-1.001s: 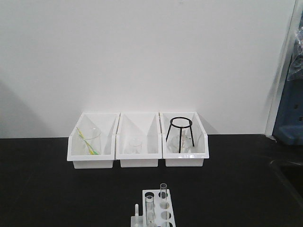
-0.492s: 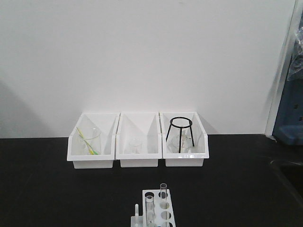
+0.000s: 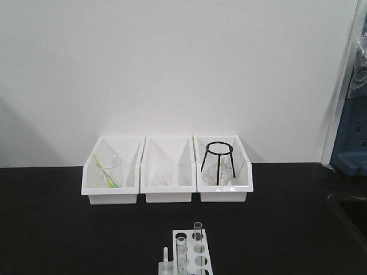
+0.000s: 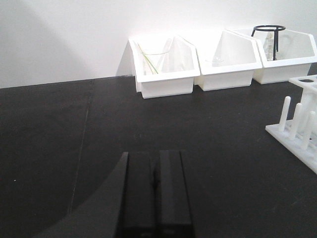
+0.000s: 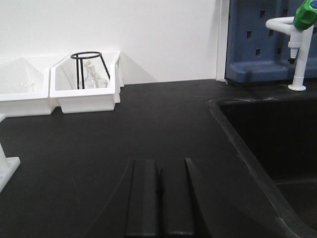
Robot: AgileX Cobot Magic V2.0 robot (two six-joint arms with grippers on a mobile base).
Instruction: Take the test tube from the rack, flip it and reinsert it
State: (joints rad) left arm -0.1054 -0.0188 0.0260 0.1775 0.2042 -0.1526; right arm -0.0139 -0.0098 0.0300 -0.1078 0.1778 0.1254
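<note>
The white rack [image 3: 195, 255] stands at the near middle of the black bench. Two clear test tubes stand upright in it, one at the back [image 3: 198, 229] and one nearer the front [image 3: 181, 251]. Neither gripper shows in the front view. In the left wrist view my left gripper [image 4: 154, 154] is shut and empty, low over the bench, with the rack's peg side [image 4: 297, 124] far off to its right. In the right wrist view my right gripper [image 5: 159, 163] is shut and empty, and a corner of the rack [image 5: 6, 168] shows at the left edge.
Three white bins line the back wall: the left one [image 3: 110, 175] holds a beaker with a straw, the middle one [image 3: 167, 175] a small beaker, the right one [image 3: 223, 172] a black tripod and flask. A sink [image 5: 267, 144] and a tap [image 5: 297, 49] lie to the right.
</note>
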